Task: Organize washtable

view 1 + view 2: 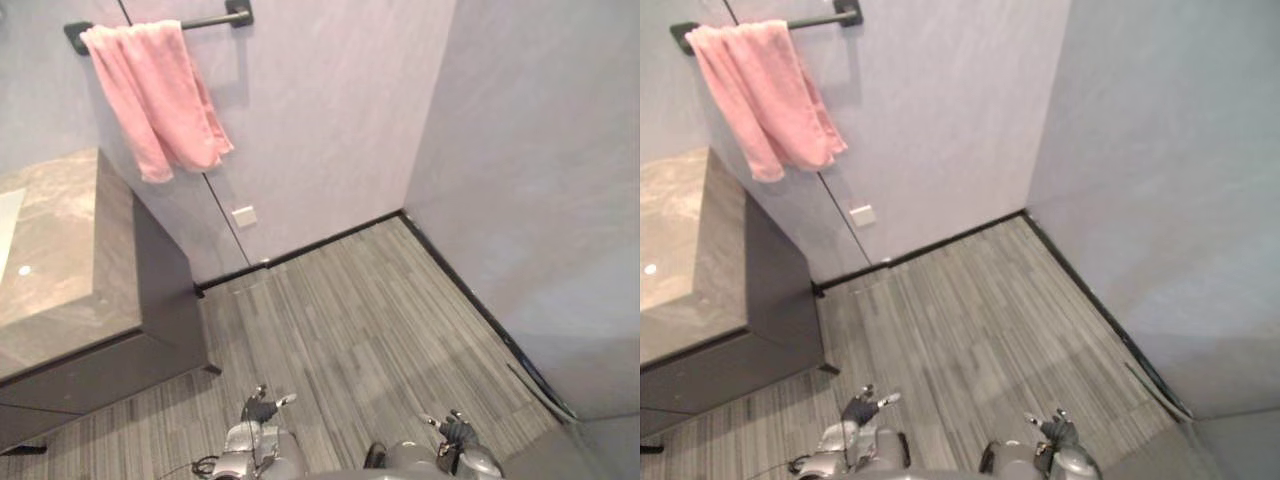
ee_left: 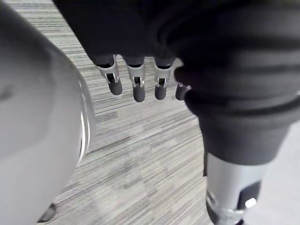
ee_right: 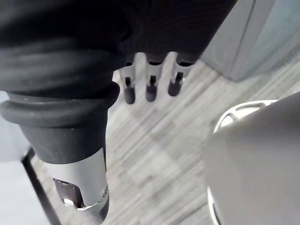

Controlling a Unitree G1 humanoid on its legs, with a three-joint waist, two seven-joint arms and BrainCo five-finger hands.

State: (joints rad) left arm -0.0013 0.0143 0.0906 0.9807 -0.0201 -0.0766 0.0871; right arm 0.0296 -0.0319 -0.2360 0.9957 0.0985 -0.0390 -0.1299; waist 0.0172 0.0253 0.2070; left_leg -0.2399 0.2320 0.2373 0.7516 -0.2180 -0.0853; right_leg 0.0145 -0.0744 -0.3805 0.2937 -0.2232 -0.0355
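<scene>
Left hand (image 1: 260, 410) and right hand (image 1: 457, 432) hang relaxed over floor (image 1: 350, 310).

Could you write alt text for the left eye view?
A pink towel hangs over a black wall rail beside a stone-topped washtable at the left. Grey striped floor runs to the room's corner, and the robot's left hand and right hand hang open and empty near the bottom edge.

Grey striped floor (image 1: 360, 320), white wall socket (image 1: 244, 215)
</scene>
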